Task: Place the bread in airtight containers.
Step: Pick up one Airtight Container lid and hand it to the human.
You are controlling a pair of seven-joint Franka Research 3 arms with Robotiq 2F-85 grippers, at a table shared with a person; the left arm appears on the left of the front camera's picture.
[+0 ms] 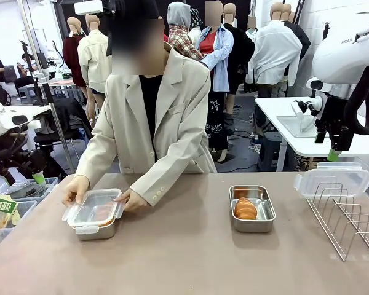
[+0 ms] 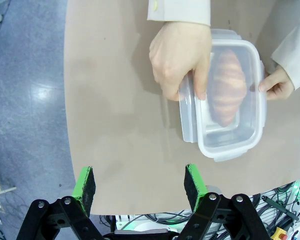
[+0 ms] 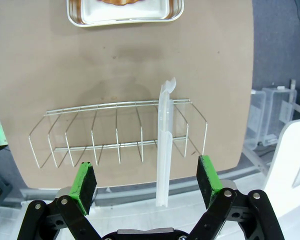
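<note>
Two steel containers sit on the bench. The left-hand container holds a bread roll under a clear lid, and the person's hands are pressing that lid on at both ends; it needs nothing from the robot. The open container stands right of centre, with a bread roll lying inside along its length and no lid. Its spare lid stands on edge in a slot of the wire rack at the bench's right side. The right pincer hangs above the rack with jaws fully apart and nothing held. The lid's thin edge runs straight away from it between the pads, somewhat nearer one pad, so closing would meet its flat faces. The open container lies beyond the rack, toward the bench middle. The left pincer is also wide apart and empty, raised at the bench's left end by the lidded container. Judgement: the right arm is nearer and better aligned for the lid.
</note>
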